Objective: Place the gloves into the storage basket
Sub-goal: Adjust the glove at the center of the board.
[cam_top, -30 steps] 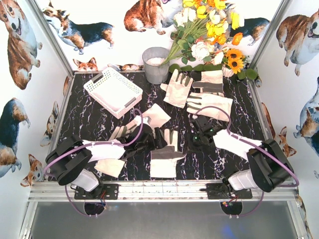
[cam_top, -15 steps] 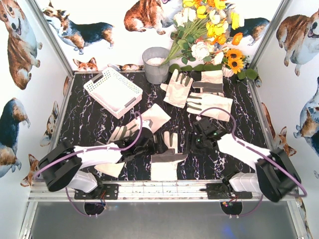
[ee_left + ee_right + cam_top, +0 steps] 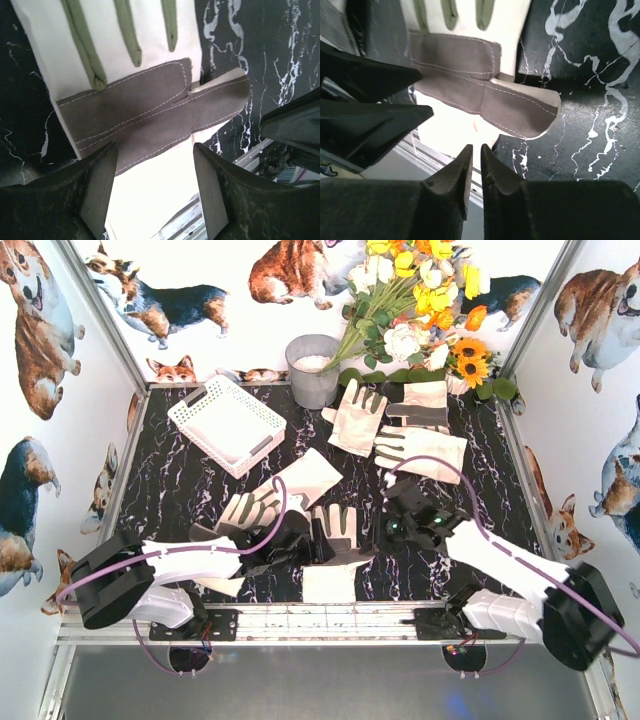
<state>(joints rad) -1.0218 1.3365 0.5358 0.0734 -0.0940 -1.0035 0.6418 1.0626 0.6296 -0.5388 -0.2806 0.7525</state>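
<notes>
Left gripper (image 3: 155, 167), open, and right gripper (image 3: 472, 155), near-shut and seemingly empty, have converged on the near-edge glove (image 3: 333, 570); I fear a clash.

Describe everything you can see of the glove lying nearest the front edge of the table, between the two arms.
The glove is cream fabric with a grey patch, stitched in pale thread, across its palm and thumb, and green strips between its digits. It lies flat, palm side up, on the black marbled table, digits pointing away from the arms, thumb out to the right, wide cuff at the near edge. The left gripper hangs over it with open fingers; whether they touch it cannot be told.
</notes>
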